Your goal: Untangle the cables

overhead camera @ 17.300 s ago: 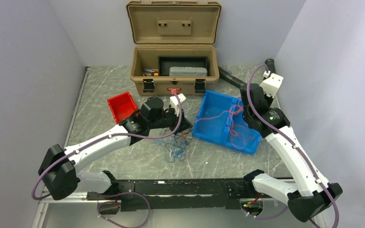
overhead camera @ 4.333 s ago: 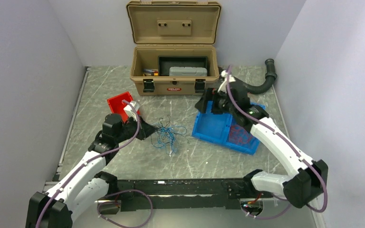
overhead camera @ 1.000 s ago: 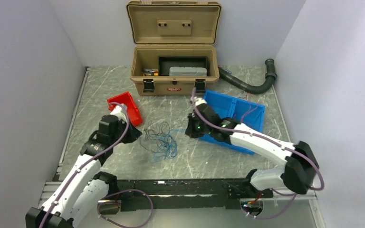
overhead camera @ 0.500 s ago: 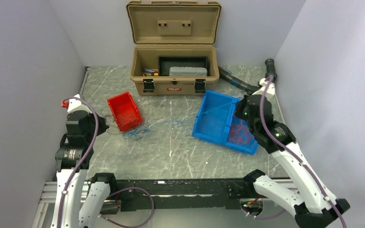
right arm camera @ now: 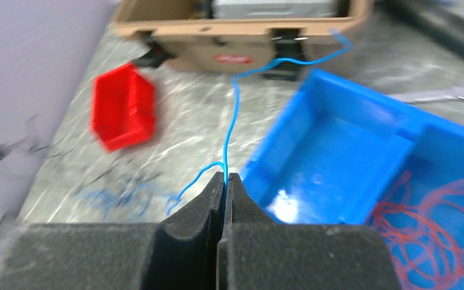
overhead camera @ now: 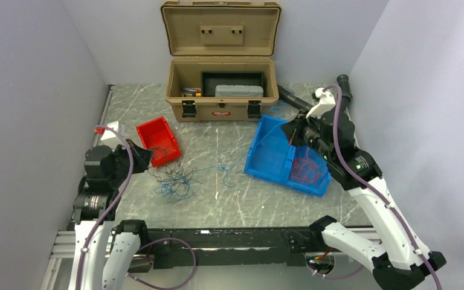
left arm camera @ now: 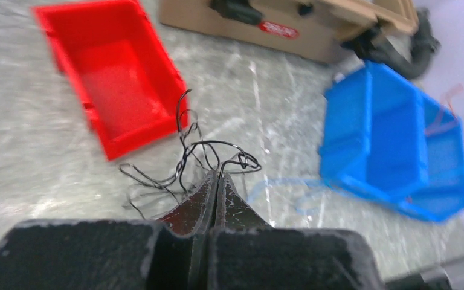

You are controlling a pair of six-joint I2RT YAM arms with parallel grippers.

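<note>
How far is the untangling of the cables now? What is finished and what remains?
Done: red wires lie apart in the blue bin. In hand: the right pincer is shut on one blue wire, the left pincer on a black wire. Remaining: a blue and black tangle on the table near the red bin.

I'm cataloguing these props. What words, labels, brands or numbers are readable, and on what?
None readable. The small red label on the front of the tan toolbox carries pale lettering, too small in the top view and too blurred in both wrist views.
</note>
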